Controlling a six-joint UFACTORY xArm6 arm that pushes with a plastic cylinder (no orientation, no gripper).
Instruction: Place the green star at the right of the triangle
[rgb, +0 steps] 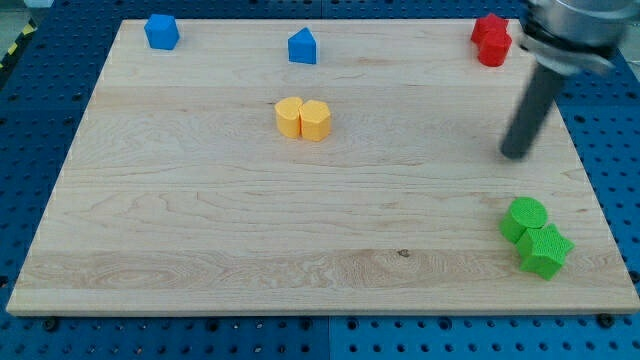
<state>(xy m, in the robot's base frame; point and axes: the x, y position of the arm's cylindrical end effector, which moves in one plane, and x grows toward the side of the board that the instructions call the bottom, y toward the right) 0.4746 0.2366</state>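
Observation:
The green star (545, 250) lies near the board's bottom right corner, touching a green round block (524, 218) just above and left of it. A blue triangle-like block (302, 46) sits at the view's top, left of centre. My tip (515, 153) is on the board at the right, above the green round block and apart from it, well right of the blue triangle.
A blue cube-like block (161, 32) sits at the top left. Two yellow blocks (303, 118) touch each other below the blue triangle. Two red blocks (491, 40) sit together at the top right. The wooden board (200, 220) lies on a blue perforated table.

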